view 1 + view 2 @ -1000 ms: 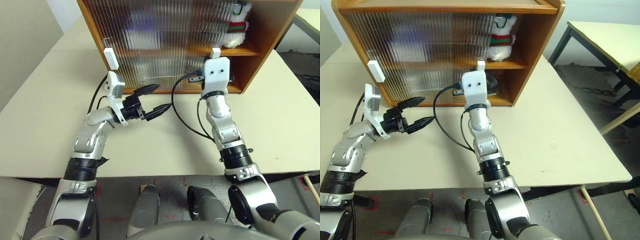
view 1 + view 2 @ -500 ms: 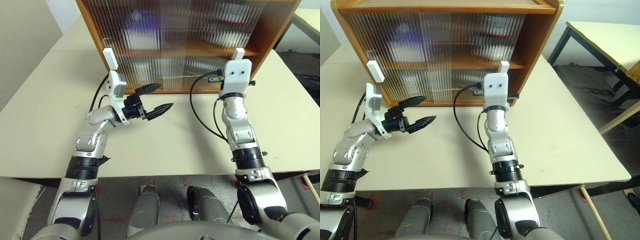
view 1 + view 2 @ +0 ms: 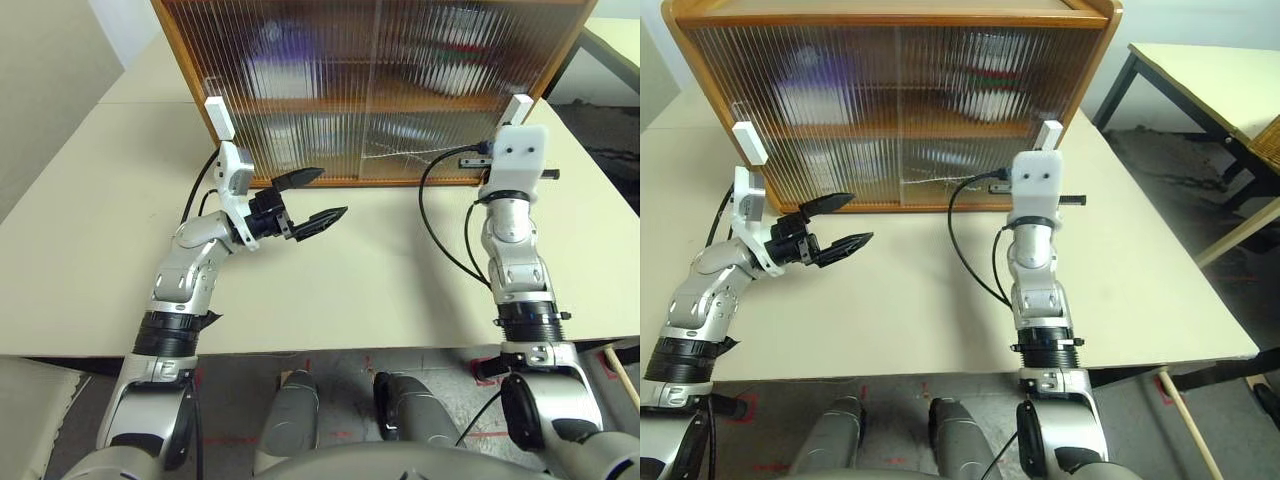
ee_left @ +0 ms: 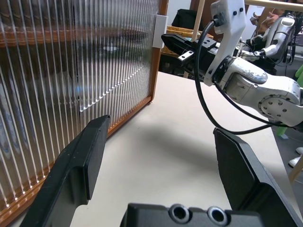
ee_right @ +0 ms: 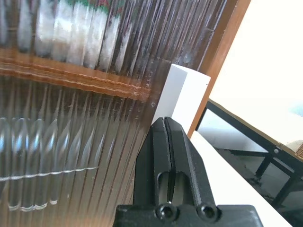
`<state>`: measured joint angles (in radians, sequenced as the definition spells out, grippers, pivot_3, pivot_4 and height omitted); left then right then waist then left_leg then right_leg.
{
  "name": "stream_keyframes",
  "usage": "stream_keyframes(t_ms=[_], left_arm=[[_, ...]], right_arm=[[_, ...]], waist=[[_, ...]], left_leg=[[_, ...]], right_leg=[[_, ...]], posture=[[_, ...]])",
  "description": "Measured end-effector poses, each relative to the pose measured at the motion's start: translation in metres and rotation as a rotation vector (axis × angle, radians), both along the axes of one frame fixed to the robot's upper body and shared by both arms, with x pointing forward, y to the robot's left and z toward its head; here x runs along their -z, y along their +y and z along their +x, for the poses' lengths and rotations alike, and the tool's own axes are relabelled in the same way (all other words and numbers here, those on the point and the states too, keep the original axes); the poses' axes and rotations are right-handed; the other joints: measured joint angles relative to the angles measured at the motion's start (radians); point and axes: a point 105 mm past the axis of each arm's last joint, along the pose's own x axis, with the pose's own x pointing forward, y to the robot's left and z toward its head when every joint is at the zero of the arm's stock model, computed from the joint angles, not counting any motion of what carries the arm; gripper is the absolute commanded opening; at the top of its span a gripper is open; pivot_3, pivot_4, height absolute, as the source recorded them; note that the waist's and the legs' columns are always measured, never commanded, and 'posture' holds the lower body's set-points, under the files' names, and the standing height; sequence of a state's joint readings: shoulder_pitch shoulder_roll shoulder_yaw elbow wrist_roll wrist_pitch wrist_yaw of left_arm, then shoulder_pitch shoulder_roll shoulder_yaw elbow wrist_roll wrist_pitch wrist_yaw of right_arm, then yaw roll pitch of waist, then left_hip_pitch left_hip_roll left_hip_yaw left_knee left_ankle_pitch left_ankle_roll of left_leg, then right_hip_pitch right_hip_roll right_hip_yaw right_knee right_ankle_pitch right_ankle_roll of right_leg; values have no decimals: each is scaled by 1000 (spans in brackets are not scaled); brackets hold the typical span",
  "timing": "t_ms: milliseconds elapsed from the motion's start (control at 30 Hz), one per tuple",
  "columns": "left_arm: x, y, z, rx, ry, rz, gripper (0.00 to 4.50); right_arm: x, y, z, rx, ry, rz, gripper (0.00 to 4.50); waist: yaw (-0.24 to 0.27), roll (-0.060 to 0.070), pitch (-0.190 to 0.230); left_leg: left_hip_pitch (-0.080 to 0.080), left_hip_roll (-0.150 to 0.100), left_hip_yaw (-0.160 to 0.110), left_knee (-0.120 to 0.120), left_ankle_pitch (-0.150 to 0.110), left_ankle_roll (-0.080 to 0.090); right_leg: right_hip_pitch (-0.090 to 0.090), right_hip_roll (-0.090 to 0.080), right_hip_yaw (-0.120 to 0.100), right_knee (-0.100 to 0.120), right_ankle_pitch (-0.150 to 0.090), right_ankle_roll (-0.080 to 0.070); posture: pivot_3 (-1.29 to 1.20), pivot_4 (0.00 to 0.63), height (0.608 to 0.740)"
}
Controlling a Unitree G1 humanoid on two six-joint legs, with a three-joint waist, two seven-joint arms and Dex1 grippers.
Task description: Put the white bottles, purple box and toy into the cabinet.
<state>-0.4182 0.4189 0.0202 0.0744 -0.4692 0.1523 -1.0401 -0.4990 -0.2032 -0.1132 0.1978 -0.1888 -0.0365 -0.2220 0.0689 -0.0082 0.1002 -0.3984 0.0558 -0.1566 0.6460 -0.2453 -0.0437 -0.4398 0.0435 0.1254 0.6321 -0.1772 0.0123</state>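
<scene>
both ribbed sliding doors [image 3: 370, 90] span the cabinet [image 3: 1080, 90] front, blocking its shelves. right end effector [image 4: 177, 45] sits against the right white handle [image 3: 517, 108]. bare worktop [image 3: 380, 280] lies between the arms.

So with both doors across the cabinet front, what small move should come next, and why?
Probably draw the right gripper back off the white handle. Its fingers are shut beside that handle, the right door reaches the cabinet side wall, and the toy shows blurred behind the ribs.
</scene>
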Motion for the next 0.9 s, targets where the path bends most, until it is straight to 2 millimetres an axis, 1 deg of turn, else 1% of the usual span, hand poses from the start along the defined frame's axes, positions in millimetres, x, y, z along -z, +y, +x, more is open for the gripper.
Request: stream_keyframes(t_ms=[167,267,400,433,467,533,733,800,833,900], left_arm=[[0,0,0,3,0,1,4500],[-1,0,1,4,-2,1,4500],[-2,0,1,5,-5,0,4500],[-2,0,1,4,-5,0,4500],[-2,0,1,4,-5,0,4500],[-2,0,1,3,-5,0,4500],[1,4,1,-19,6,-1,4500],[2,5,1,-30,11,-5,4500],[3,8,1,-42,12,-10,4500],[5,15,0,-74,22,-18,4500]], right_arm=[[3,-28,-1,73,15,4,26],[4,-29,-1,72,14,12,26],[4,-23,0,49,13,13,26],[5,-20,0,42,14,7,378],[5,-18,1,35,15,4,624],[7,-15,0,26,22,-5,1336],[22,-20,-5,19,65,-5,3566],[28,-22,-8,-9,85,11,4324],[32,-23,-11,-33,97,24,4467],[43,-29,-18,-59,130,55,4467]], waist=[[-2,0,0],[-9,0,0],[-14,0,0],[-14,0,0],[-14,0,0],[-14,0,0],[-10,0,0],[-9,0,0],[-8,0,0],[-5,0,0]], left_leg=[[0,0,2,1,1,2],[1,0,3,1,2,3],[2,1,2,1,4,7],[2,1,2,1,4,7],[2,1,2,1,4,7],[2,1,2,1,4,7],[2,1,1,1,4,7],[2,1,1,0,4,7],[2,1,1,0,4,6],[2,0,1,0,5,5]], right_leg=[[1,0,1,-1,-2,2],[1,1,1,-1,-2,5],[1,3,1,-1,1,6],[1,3,1,-1,1,6],[1,3,1,-1,2,6],[1,3,1,-1,3,6],[1,3,2,-1,4,6],[1,3,2,-1,3,5],[1,3,2,-1,3,5],[1,3,2,-1,2,5]], posture=[[78,106,740],[82,107,740],[85,108,740],[88,109,740],[90,110,740],[96,112,740],[114,119,740],[121,122,740],[121,122,740],[127,125,740]])
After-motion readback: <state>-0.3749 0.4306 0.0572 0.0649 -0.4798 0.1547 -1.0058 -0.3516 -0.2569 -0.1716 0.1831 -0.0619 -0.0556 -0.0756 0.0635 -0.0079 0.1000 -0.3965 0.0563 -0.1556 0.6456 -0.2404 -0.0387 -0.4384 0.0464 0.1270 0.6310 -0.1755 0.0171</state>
